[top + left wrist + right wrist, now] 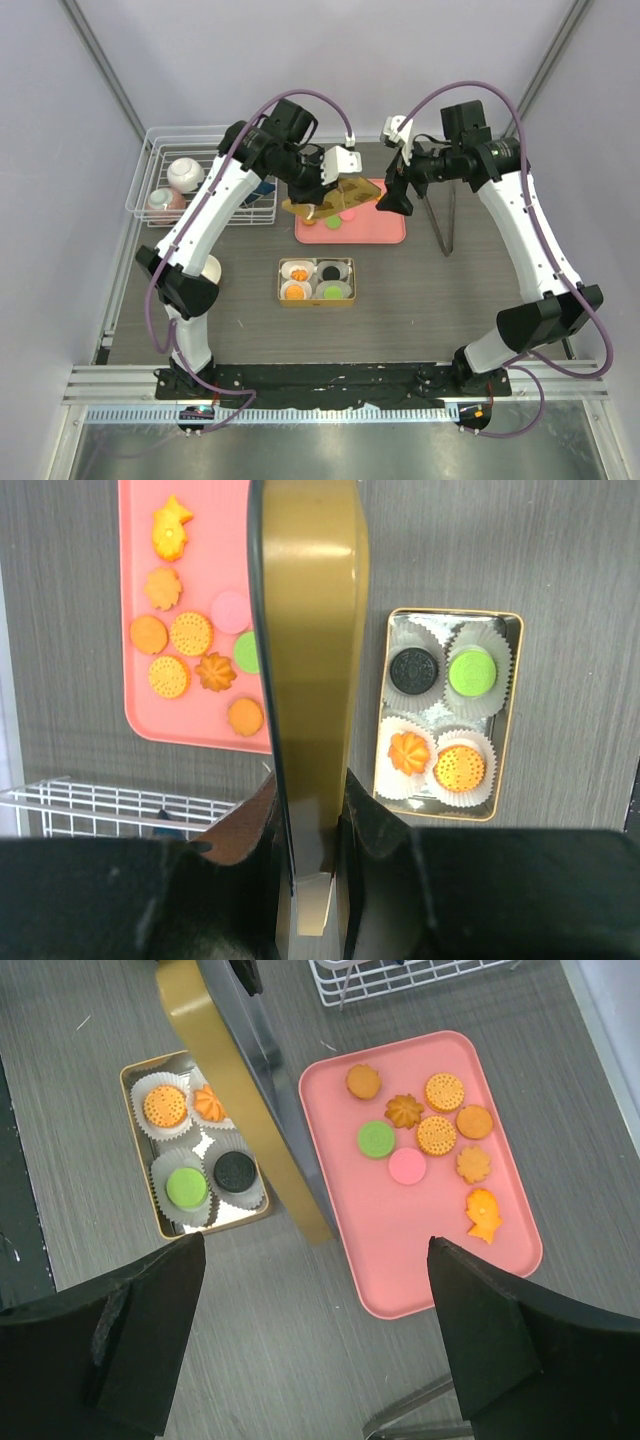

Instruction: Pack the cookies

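Note:
Several cookies, mostly orange with one green and one pale pink (407,1166), lie on a pink tray (420,1250), also seen in the left wrist view (190,633). A gold tin (280,283) in front of the tray holds four white paper cups with two orange cookies, a black one (413,670) and a green one (472,673). My left gripper (312,820) is shut on the gold tin lid (310,660) and holds it on edge above the tray's left side (335,195). My right gripper (318,1260) is open and empty above the tray's right side (392,195).
A white wire rack (140,185) with a white bowl (185,173) and a pink cup (165,200) stands at the back left. A white cup (210,270) sits by the left arm. Thin metal rods (445,215) lie right of the tray.

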`<action>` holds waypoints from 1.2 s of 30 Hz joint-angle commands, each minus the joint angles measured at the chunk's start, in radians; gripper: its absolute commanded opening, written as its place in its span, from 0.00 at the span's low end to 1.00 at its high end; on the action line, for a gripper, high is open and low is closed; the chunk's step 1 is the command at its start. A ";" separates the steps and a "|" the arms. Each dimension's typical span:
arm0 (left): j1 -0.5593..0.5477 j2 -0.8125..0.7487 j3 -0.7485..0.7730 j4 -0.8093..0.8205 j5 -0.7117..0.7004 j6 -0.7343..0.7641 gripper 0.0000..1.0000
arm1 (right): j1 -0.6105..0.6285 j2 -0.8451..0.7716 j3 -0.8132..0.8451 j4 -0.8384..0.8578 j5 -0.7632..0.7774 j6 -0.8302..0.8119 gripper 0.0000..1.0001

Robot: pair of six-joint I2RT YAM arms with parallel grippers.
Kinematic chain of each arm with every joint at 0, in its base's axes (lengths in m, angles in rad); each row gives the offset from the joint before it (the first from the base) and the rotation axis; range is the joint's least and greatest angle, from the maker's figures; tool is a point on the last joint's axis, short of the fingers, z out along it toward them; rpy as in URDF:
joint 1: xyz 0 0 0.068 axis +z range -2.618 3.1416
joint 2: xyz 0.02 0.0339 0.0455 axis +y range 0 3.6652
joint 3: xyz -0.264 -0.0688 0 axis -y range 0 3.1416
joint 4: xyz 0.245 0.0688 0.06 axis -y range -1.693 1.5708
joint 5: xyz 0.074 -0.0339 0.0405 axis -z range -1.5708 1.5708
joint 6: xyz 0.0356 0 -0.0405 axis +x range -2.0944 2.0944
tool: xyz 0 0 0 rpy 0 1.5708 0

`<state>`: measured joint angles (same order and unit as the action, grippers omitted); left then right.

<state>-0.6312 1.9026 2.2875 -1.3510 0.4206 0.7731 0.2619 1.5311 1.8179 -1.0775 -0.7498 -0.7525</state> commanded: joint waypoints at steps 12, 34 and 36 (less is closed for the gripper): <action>-0.007 -0.030 0.015 -0.117 0.164 0.023 0.07 | 0.099 -0.012 -0.042 0.143 -0.011 -0.021 0.93; -0.010 -0.065 -0.006 -0.126 0.199 0.043 0.09 | 0.145 -0.023 -0.081 0.163 -0.014 -0.010 0.21; -0.010 -0.079 -0.011 -0.108 0.190 0.032 0.10 | 0.143 -0.026 -0.085 0.163 -0.017 -0.005 0.14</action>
<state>-0.6281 1.9022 2.2749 -1.3518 0.5678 0.8017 0.4007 1.5311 1.7344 -0.9649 -0.7635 -0.7704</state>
